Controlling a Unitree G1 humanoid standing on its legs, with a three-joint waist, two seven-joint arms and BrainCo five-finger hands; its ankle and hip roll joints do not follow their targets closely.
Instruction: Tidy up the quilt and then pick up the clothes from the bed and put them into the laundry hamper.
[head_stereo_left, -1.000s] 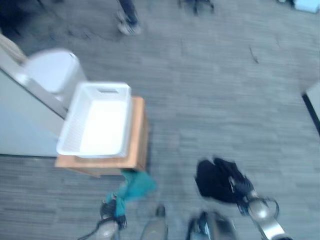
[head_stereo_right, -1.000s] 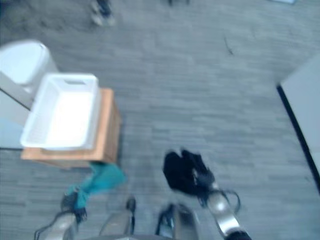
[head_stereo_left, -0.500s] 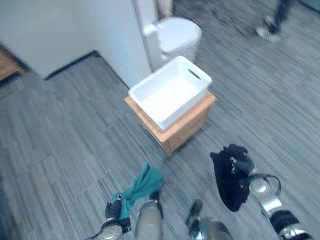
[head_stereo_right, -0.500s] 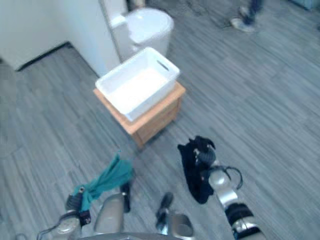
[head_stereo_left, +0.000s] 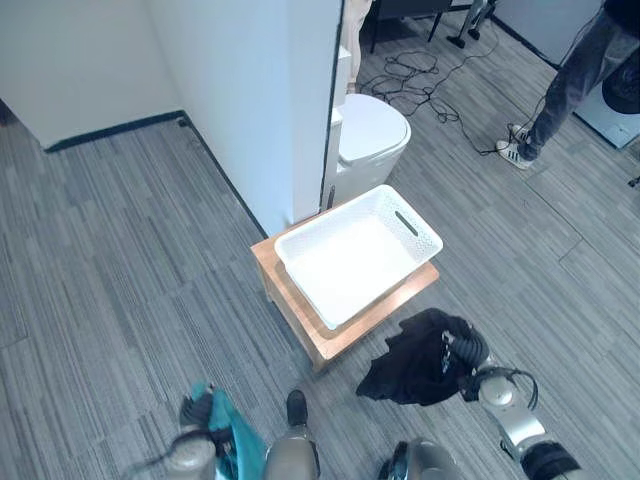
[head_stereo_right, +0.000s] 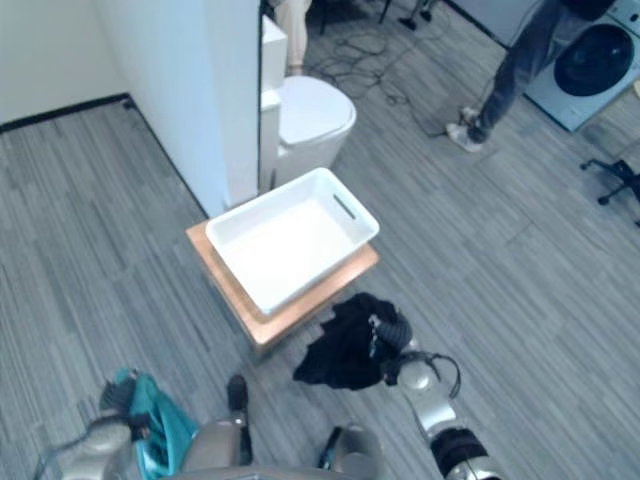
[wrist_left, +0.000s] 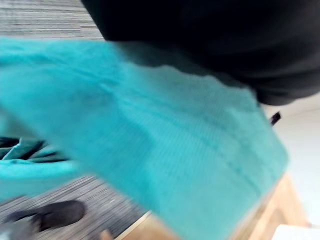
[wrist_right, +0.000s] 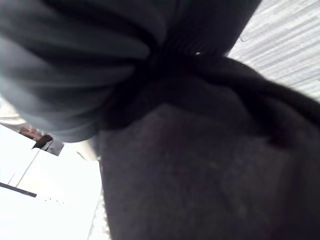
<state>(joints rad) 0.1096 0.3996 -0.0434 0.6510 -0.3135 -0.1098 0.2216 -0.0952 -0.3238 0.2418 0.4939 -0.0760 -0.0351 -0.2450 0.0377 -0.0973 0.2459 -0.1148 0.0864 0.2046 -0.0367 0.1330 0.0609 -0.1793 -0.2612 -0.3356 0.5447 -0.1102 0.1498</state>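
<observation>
The white laundry hamper (head_stereo_left: 355, 265) stands empty on a low wooden stand (head_stereo_left: 330, 338) in the middle of the eye views. Just to the right of the stand's near corner hangs a black garment (head_stereo_left: 412, 362), bunched in my right hand (head_stereo_left: 468, 352), whose fingers are curled into the cloth. At the bottom left my left hand (head_stereo_left: 190, 415) holds a teal garment (head_stereo_left: 232, 448) that droops beside it, well short of the stand. Teal cloth (wrist_left: 150, 150) spreads across the left wrist view, and black cloth (wrist_right: 200, 175) covers the right wrist view.
A white partition wall (head_stereo_left: 290, 100) rises behind the hamper, with a white toilet beside it. Cables (head_stereo_left: 420, 65) lie on the grey floor beyond. A person's leg (head_stereo_left: 565, 85) stands at the far right, near a washing machine (head_stereo_right: 600, 60).
The camera has swung, so the hamper now sits in the middle. Both hands still hold their garments. The teal one is at about the same height, and the black one is now close to the stand.
</observation>
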